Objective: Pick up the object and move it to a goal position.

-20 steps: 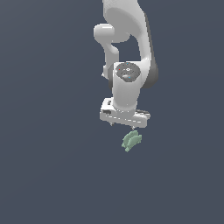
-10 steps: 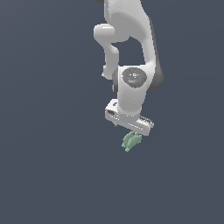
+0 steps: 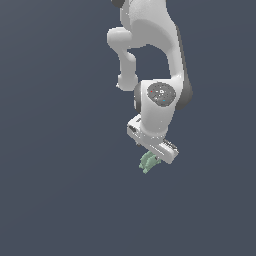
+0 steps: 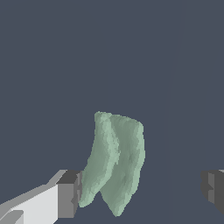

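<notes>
Across both views stretches a flat, dark slate-blue ground (image 3: 55,200) with no edge or marking on it. Against it in the exterior view hangs the white arm (image 3: 150,45), its upper links cut off by the top of the picture, so where it is mounted cannot be seen. A round grey-capped joint sits low on the arm, and under it the wrist tilts down toward the exterior view's right.

Below the wrist is the gripper (image 3: 153,161); from the exterior view its body covers the fingers almost wholly, and the gap between them cannot be read there. The wrist view settles it: two dark grey pads (image 4: 68,194) stand well apart, one at each side of the picture, the far one cropped by the frame edge. The jaws are spread wide, not clamped on anything.

Between them sits the object (image 4: 114,162), a pale sage-green lump with two long ridged lobes running side by side and a shallow groove between, its outline wavy and tapering to a blunt point. One lobe lies just beside, perhaps touching, the nearer pad; a clear gap separates it from the other. In the exterior view most of it shows beneath the gripper, only its upper right edge hidden.
</notes>
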You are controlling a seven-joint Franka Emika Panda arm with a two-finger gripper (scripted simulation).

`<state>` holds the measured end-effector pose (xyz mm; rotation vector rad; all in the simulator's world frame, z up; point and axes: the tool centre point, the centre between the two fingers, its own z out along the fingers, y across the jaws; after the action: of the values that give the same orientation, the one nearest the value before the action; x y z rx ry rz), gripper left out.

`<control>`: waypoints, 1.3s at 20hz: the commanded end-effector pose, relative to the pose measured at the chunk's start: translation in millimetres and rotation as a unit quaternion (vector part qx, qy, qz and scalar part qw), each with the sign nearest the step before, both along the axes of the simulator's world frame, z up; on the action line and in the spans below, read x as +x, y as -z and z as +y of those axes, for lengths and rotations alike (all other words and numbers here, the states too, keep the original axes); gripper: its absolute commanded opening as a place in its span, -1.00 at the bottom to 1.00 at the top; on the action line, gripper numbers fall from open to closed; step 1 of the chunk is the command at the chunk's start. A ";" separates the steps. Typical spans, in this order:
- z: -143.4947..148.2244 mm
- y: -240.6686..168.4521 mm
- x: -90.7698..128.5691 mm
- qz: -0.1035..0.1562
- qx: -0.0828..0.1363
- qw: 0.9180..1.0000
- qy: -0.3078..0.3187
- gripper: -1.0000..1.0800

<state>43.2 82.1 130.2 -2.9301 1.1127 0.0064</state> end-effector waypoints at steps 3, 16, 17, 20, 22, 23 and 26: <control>7.3 3.2 4.3 0.000 -0.002 0.999 0.049 0.92; 17.9 7.7 9.9 0.000 -0.004 0.993 0.117 0.92; 18.1 7.7 10.0 0.000 -0.004 0.993 0.118 0.92; 18.1 8.1 9.8 0.000 -0.004 0.993 0.116 0.92; 18.0 11.5 9.7 0.000 -0.004 0.993 0.116 0.92; 18.1 14.5 9.7 0.000 -0.004 0.993 0.116 0.92; 17.8 28.4 9.3 0.000 -0.004 0.993 0.117 0.92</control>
<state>53.1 100.2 109.3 -2.7855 1.4505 -0.0016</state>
